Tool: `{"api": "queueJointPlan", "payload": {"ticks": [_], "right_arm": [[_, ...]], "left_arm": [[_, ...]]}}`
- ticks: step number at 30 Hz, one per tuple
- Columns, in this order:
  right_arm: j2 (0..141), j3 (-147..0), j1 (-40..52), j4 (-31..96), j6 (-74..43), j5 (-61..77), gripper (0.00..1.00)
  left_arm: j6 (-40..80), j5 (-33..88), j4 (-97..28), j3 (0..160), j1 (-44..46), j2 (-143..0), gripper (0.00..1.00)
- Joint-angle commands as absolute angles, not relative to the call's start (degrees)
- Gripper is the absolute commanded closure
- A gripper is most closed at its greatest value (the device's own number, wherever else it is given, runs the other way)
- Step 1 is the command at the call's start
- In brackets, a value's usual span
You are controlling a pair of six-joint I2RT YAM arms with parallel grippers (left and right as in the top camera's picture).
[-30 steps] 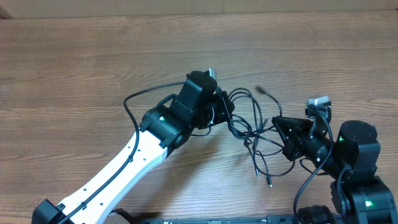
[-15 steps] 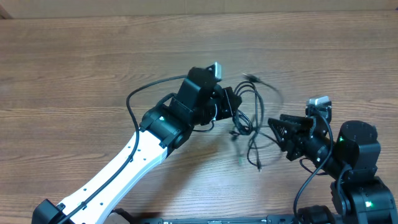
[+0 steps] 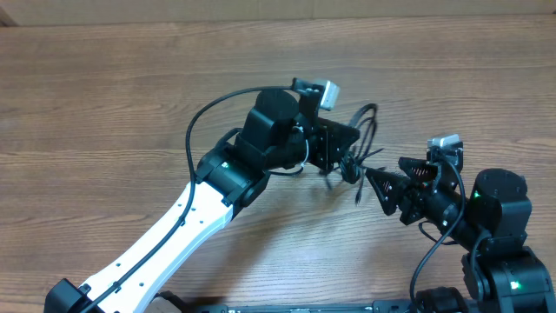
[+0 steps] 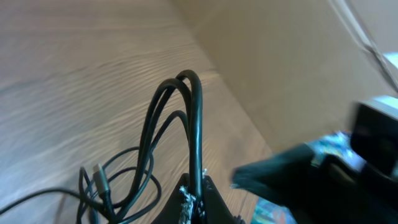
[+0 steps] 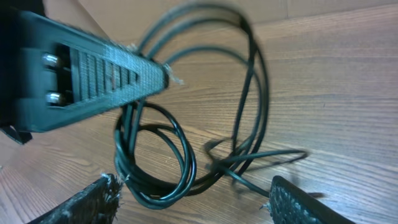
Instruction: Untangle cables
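The cables (image 3: pixel 368 126) are thin black cords bunched in loose loops, lifted off the wooden table. My left gripper (image 3: pixel 349 156) is shut on them. In the left wrist view its fingertips (image 4: pixel 208 198) pinch one strand, and a tall loop of the cables (image 4: pixel 186 87) rises beyond them. A small plug (image 4: pixel 97 172) hangs at lower left. My right gripper (image 3: pixel 380 189) stands open just right of the bunch, pointing at it. In the right wrist view the coiled cables (image 5: pixel 186 149) hang between and ahead of that open gripper (image 5: pixel 199 204). The left gripper's ribbed finger (image 5: pixel 93 68) shows above.
The white left arm (image 3: pixel 165 235) crosses the table from the lower left, with its own thick black cable (image 3: pixel 200 126) arching beside it. The right arm's black base (image 3: pixel 499 226) sits at the lower right. A cardboard wall (image 3: pixel 278 10) lines the table's far edge.
My right gripper has opened wide. My left gripper has carried the cables up and to the right, off the table, so the strands now hang bunched by the right gripper's tips.
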State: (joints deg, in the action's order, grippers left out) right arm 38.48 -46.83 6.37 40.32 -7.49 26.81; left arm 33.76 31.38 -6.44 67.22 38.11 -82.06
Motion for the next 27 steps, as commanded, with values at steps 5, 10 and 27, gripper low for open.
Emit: {"api": "queueJointPlan", "payload": {"ticks": [5, 10, 27], "right_arm": [[38.02, -48.03, 6.26, 40.34, -7.40, 27.07, 0.22], [38.02, -48.03, 6.26, 40.40, -7.40, 27.05, 0.21], [38.13, -48.01, 6.26, 40.42, -7.42, 25.54, 0.00]], "left_arm": [[23.70, 42.59, -2.59, 68.10, 37.01, -80.84, 0.96], [21.80, 47.18, -2.55, 68.10, 35.05, -80.84, 0.96], [19.25, 66.35, 1.67, 68.10, 31.51, -80.84, 0.96]]}}
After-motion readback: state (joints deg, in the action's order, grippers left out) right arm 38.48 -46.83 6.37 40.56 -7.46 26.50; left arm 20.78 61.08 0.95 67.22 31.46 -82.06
